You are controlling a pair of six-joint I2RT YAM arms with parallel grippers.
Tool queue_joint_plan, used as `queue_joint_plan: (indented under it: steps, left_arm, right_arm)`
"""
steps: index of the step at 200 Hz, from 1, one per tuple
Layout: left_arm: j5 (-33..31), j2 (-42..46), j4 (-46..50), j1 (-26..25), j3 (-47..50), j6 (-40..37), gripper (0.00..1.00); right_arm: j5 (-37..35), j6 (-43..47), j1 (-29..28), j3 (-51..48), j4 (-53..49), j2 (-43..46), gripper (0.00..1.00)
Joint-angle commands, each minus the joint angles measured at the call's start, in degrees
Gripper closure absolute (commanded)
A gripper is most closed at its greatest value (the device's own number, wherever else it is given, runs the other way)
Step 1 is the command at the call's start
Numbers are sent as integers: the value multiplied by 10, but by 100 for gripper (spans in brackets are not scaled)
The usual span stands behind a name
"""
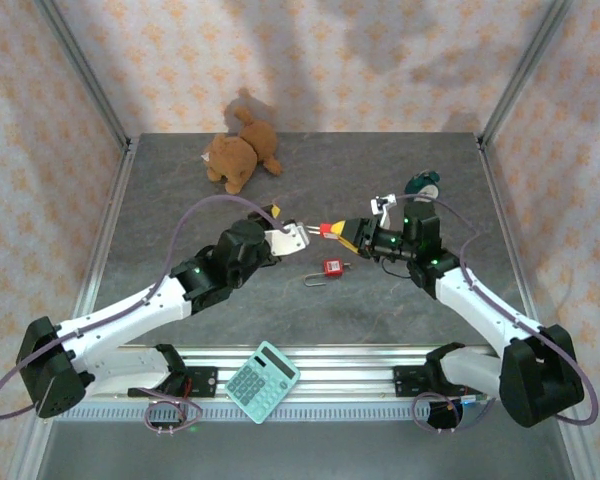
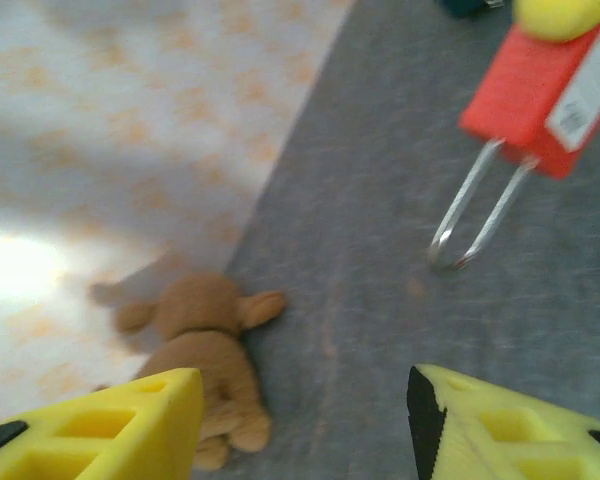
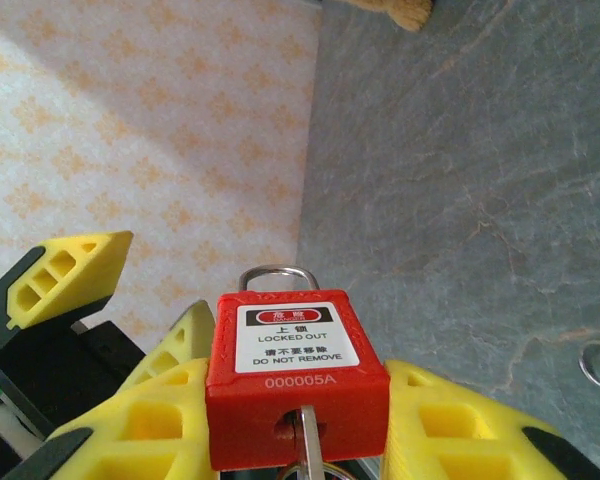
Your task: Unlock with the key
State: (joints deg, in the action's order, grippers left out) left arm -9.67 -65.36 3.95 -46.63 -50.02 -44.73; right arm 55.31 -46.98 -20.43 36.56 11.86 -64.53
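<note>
Yellow-fingered right gripper [image 3: 302,400] clamps a red plastic padlock [image 3: 298,340], long axis level, steel shackle [image 3: 275,272] pointing at the left gripper [image 2: 305,425], wide-jawed and empty just beyond it.

Plush toy [image 2: 205,350] blurred, padlock [image 2: 540,90] cropped

Top ext. cam: high, on near side, far from padlock [image 1: 326,229], looks down on whole table [image 1: 160,180]. L wrist cam: near padlock [image 2: 535,95], facing its shackle end. R wrist cam: v. close to padlock [image 3: 298,375], at its bottom end. All 3 share it.
</note>
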Motion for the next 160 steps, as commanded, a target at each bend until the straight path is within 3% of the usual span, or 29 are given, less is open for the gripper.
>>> queue_joint_plan:
  steps: [1, 41, 62, 119, 160]
  left_arm:
    - [121, -35, 102, 14, -46, 25, 42]
    - [171, -70, 113, 17, -73, -18, 45]
    - [200, -84, 120, 18, -85, -22, 53]
    - [199, -111, 91, 22, -89, -22, 62]
    - [198, -112, 77, 26, -86, -20, 84]
  right_arm:
    - [18, 32, 1, -3, -18, 24, 72]
    - [27, 44, 2, -2, -38, 37, 72]
    - [32, 43, 2, -6, -38, 41, 72]
    - [41, 44, 0, -12, -37, 44, 73]
    - [39, 48, 0, -13, -40, 46, 73]
